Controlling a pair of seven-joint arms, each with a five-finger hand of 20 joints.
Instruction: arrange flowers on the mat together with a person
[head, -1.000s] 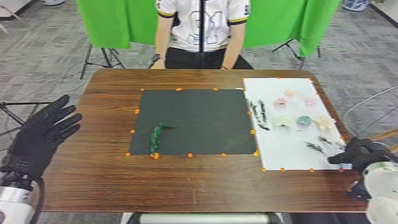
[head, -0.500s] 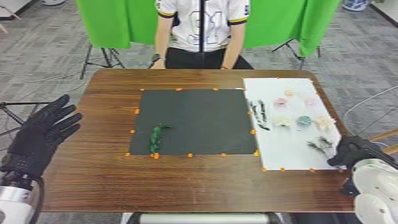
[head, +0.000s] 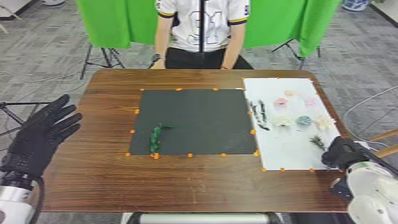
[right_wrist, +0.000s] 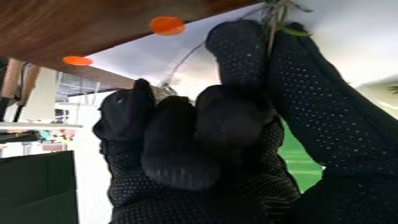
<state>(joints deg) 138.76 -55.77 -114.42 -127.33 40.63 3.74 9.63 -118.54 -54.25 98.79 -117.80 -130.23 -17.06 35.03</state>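
Since the earlier frame, the right hand (head: 343, 153) has shifted slightly inward, toward the dark mat. A dark green sprig (head: 318, 142) is at its fingertips, over the near right part of the white mat (head: 286, 156). The right wrist view shows the thumb and a finger nearly closed, pinching a thin, leafy stem between them; the other fingers are curled. Farther up the white mat lie a cream flower (head: 283, 121), a blue-green flower (head: 305, 121) and a pale yellow flower (head: 325, 122), with a pink flower (head: 281, 101), a pale pink flower (head: 310, 102) and a peach flower (head: 290, 93) beyond. Dark slender twigs (head: 258, 115) lie along its left side. Left of this is the dark mat (head: 200, 120), with a green leafy stem (head: 156, 138) lying on its near left part. Both mats rest on the brown wooden desk (head: 195, 187), with orange markers around their edges. At the desk's left side, the left hand (head: 37, 131) is open and empty, fingers extended and slightly spread.
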